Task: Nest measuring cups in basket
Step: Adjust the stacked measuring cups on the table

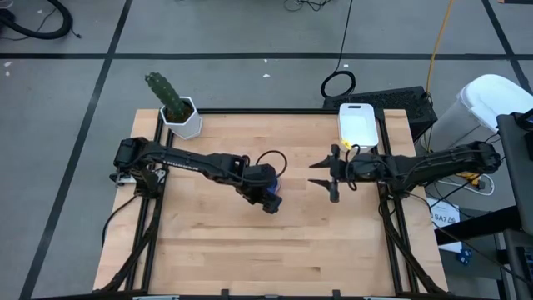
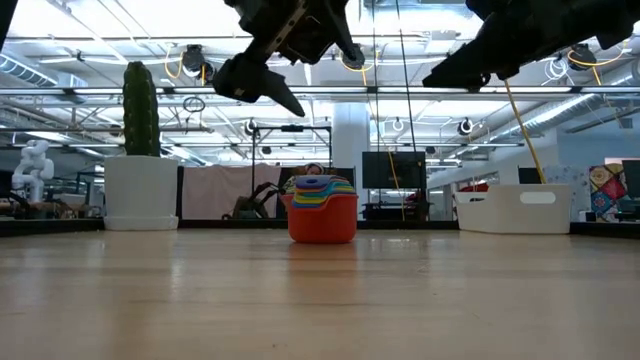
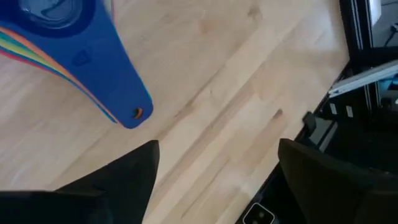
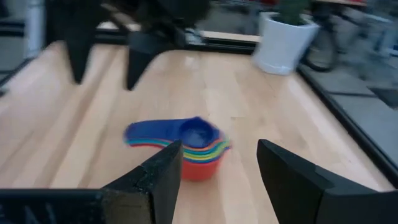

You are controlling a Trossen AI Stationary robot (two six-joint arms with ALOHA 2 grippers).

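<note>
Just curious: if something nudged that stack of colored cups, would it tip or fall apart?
Probably not tip: the cups sit squat on the red one's base. The nested shells look like stiff, light plastic, so they would likely slide together. The fanned handles might swivel.

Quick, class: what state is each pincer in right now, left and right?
Left pincer: open, holding nothing, above the nested measuring cups.
Right pincer: open, holding nothing, facing the cups.

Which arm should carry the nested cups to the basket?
Probably right. The right gripper is open, faces the stacked measuring cups, and sits beside the white basket; the left gripper hovers above them.
</note>
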